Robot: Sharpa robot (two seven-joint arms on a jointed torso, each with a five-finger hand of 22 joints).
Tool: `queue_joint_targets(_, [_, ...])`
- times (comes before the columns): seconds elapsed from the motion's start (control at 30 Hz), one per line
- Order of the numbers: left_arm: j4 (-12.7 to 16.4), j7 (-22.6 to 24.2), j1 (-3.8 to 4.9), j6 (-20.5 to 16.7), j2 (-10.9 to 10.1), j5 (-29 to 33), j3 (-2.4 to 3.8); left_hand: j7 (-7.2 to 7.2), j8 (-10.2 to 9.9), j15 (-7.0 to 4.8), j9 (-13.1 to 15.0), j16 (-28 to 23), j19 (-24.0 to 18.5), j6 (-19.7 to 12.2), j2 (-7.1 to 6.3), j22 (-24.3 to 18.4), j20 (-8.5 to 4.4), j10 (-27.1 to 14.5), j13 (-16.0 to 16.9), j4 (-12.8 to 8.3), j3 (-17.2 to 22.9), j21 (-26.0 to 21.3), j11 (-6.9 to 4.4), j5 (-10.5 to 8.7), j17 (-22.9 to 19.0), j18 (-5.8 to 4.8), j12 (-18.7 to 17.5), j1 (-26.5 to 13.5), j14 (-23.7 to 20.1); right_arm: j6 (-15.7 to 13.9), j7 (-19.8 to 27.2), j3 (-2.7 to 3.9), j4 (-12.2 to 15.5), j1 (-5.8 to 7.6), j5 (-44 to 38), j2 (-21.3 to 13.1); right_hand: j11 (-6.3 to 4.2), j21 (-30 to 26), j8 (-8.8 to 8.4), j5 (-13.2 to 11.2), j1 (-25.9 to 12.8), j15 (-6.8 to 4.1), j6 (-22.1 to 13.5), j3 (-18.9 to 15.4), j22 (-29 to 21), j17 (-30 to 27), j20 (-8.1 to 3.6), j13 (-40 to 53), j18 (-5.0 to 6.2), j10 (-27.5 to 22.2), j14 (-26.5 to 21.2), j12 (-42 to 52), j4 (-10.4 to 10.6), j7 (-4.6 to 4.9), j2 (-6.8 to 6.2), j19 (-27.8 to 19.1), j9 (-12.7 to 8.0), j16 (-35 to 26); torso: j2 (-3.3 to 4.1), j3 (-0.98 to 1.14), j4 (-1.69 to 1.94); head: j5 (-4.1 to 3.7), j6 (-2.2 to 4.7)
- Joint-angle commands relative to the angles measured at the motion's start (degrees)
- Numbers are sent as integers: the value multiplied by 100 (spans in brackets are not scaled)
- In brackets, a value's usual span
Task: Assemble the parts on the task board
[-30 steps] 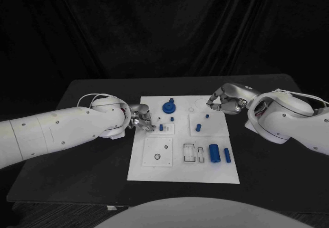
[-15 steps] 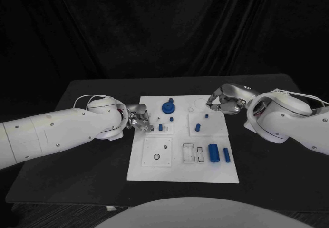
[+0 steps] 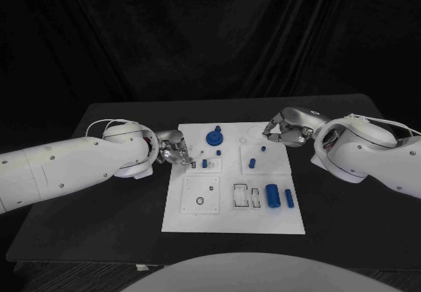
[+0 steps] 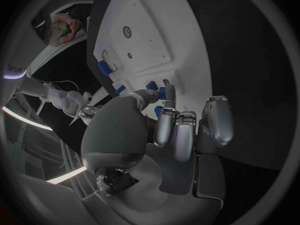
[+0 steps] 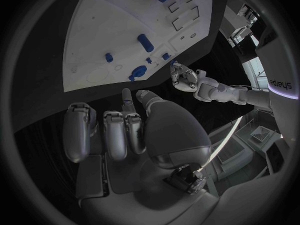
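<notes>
Black cloth hangs behind a black desk [image 3: 105, 201]; the white task board [image 3: 235, 222] lies at its middle. Left hand [image 3: 178, 152] hovers at the board's left edge, fingers curled near a small blue peg [image 3: 204, 163] standing in a raised oblong plate; whether it pinches anything cannot be told. Compared with a second ago, the left arm has drawn slightly back and turned, the hand staying at the same edge; no part has shifted, so assembly appears no further along. Right hand [image 3: 285, 131] hangs over the board's far right corner, fingers curled in, nothing seen in them. Other parts: a blue knob [image 3: 216, 136] by the far edge; a blue peg [image 3: 253, 163] right of centre; two blue cylinders [image 3: 274, 196] beside empty rectangular slots [image 3: 248, 196] toward the near right; a plate with a round hole [image 3: 201, 199] near left. Nothing blocks the slots.
</notes>
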Motion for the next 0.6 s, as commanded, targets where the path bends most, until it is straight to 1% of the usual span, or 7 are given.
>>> queue_joint_targets(0.03, [31, 25, 76, 30, -26, 300, 4, -21, 16, 19, 4, 15, -5, 57, 19, 983, -1, -30, 772, -839, 820, -4, -1, -15, 1509, -39, -30, -42, 606, 16, -93, 4, -4, -17, -14, -3, -1, -29, -25, 33, 63, -5, 31, 29, 1170, 1078, 12, 1507, 117, 606, 525, -36, -6, -9, 11, 111, -8, -28, 0, 3, 0, -16, 1])
queue_joint_targets(0.13, [7, 30, 154, 211, -20, 327, 4, -13, 11, 26, 11, 15, -36, 33, 22, 970, 2, -54, 754, -853, 832, -42, 7, -52, 1509, -31, -55, -70, 606, 17, -93, 4, -6, -19, -14, -4, -1, -29, -25, 33, 63, -5, 31, 29, 1170, 1078, 12, 1507, 117, 606, 525, -36, -6, -9, 11, 111, -8, -28, -1, 5, 0, -38, 1])
queue_joint_targets(0.2, [-48, 35, 231, 483, 10, 339, 5, 13, 6, 47, 41, 15, -100, -48, 33, 948, 17, -124, 706, -920, 859, -111, 30, -177, 1509, -17, -123, -99, 606, 17, -94, 4, -8, -20, -14, -4, -1, -29, -25, 33, 63, -5, 31, 29, 1170, 1078, 12, 1507, 117, 606, 525, -36, -6, -9, 11, 111, -8, -28, -2, 5, -1, -41, 1])
queue_joint_targets(0.27, [-121, 22, 304, 854, 51, 352, 5, 18, 10, 52, 48, 15, -103, -61, 49, 948, 21, -132, 701, -933, 867, -111, 35, -215, 1509, -18, -130, -107, 606, 20, -94, 4, -10, -20, -14, -2, -1, -29, -25, 33, 63, -5, 31, 29, 1170, 1078, 12, 1507, 117, 606, 525, -36, -6, -9, 11, 111, -8, -28, 0, 2, -3, -32, 1])
queue_joint_targets(0.43, [-441, -67, 485, 1891, 263, 739, 5, 38, 7, 73, 58, 15, -169, -131, 131, 923, 41, -179, 667, -987, 885, -187, 56, -443, 1509, -1, -177, -136, 606, 23, -93, 4, -20, -21, -14, 16, -1, -29, -25, 33, 63, -5, 31, 29, 1170, 1078, 12, 1507, 117, 606, 525, -36, -6, -9, 11, 111, -8, -28, 4, -1, -4, -2, 1])
queue_joint_targets(0.5, [-580, -92, 526, 2132, 364, 866, 5, 50, -3, 81, 57, 15, -175, -170, 177, 922, 48, -159, 686, -1002, 881, -193, 66, -506, 1509, 0, -153, -145, 606, 22, -93, 4, -20, -22, -14, 20, -1, -32, -27, 35, 70, -5, 31, 40, 1169, 1077, 11, 1507, 117, 606, 525, -36, -16, -8, 13, 110, -9, -29, 5, -1, -2, 0, 1])
queue_joint_targets(0.6, [-760, -115, 556, 2341, 497, 959, 5, 62, -10, 87, 60, 15, -193, -209, 231, 915, 54, -164, 687, -1022, 882, -216, 75, -548, 1509, 5, -153, -142, 606, 20, -90, 4, -17, -22, -14, 20, -1, -32, -27, 35, 70, -5, 31, 40, 1169, 1077, 11, 1507, 117, 606, 525, -36, -16, -8, 13, 110, -9, -29, 8, -5, 2, -9, 1])
